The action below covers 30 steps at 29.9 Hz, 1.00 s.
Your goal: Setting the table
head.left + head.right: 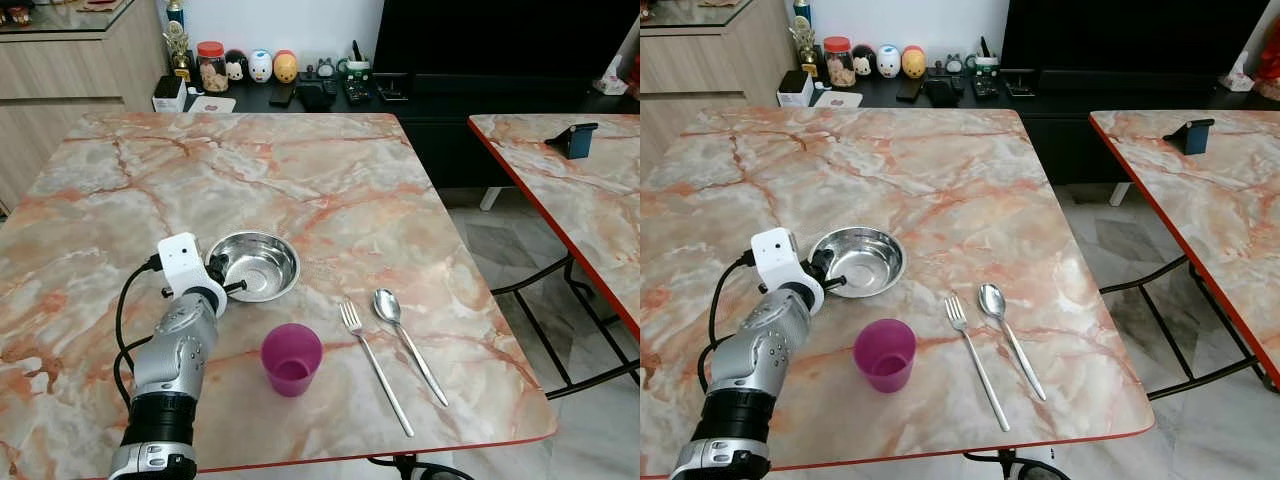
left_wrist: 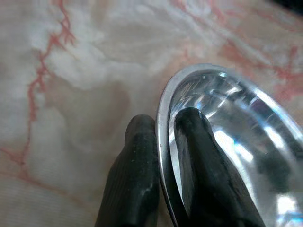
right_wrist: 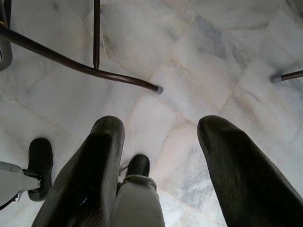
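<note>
Currently the left gripper (image 2: 161, 156) is clamping the near-left rim of the steel bowl (image 1: 256, 264) — one finger inside the wall, one outside — probably so the bowl can be slid or lifted into position. It is sitting on the marble table (image 1: 330, 170), just behind the purple cup (image 1: 291, 358), left of the fork (image 1: 374, 365) and spoon (image 1: 405, 340). Its forearm is reaching forward, wrist low. The right gripper (image 3: 158, 175) is hanging idle over the floor, fingers apart.

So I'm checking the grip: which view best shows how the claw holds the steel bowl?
The left wrist view: the left claw pinches the steel bowl rim, one finger inside, one outside. Both eye views show the whole bowl, its grip point partly hidden behind the wrist.
</note>
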Available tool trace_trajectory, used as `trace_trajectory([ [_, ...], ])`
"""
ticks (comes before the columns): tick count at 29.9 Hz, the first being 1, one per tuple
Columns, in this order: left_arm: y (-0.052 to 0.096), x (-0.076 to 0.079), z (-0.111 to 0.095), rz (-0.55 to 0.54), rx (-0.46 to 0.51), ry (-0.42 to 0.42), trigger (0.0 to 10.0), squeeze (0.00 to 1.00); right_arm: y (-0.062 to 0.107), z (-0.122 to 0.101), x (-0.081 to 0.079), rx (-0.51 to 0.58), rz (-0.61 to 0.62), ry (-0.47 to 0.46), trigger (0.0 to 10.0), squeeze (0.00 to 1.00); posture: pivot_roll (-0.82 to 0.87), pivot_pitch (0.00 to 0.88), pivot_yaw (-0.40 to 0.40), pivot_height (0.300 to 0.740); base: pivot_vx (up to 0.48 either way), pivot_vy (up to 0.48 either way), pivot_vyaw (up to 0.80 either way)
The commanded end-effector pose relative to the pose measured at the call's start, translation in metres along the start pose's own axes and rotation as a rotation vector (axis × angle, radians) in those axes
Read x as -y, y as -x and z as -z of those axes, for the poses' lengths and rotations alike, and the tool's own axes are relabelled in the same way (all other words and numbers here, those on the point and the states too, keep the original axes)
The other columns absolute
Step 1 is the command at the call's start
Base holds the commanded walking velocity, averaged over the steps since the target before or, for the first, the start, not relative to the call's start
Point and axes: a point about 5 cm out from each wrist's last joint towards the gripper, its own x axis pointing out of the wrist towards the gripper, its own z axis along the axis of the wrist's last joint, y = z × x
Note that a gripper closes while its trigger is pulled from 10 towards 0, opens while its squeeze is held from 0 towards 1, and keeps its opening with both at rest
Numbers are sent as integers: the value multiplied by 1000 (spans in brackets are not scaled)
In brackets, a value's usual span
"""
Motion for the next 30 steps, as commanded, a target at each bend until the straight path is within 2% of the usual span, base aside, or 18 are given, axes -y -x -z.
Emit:
trace_trajectory([
  [1,2,-3,-1,-3,21,25,0,0,0,-2,3,2,10,5,10000,0,89,0,-74,740,0,0,0],
  [2,4,-3,-7,6,69,28,0,0,0,-2,3,2,12,3,10000,0,88,0,-75,740,0,0,0],
  [3,5,-1,-11,22,98,43,1725,0,0,-2,3,2,12,2,10000,0,88,0,-75,740,0,0,0],
  [4,8,2,-18,52,142,80,10000,0,0,-2,3,3,13,1,10000,0,89,0,-75,740,0,0,0],
  [7,12,7,-27,97,200,118,10000,0,0,-2,4,3,14,1,10000,0,91,0,-76,740,0,0,0],
  [12,18,7,-33,110,261,143,10000,0,0,-2,3,3,14,2,10000,0,92,0,-75,740,0,0,0],
  [14,20,7,-34,110,280,135,10000,0,0,-2,3,3,14,1,10000,0,87,0,-74,740,0,0,0],
  [15,30,3,-44,72,404,31,10000,0,0,-2,4,3,15,-3,10000,0,89,0,-76,740,0,0,0],
  [21,40,2,-55,67,508,15,10000,0,0,-2,4,3,12,-2,10000,0,88,0,-83,740,0,0,0],
  [30,55,-5,-58,70,541,-3,10000,0,0,-3,5,4,15,0,10000,0,93,0,-87,740,0,0,0],
])
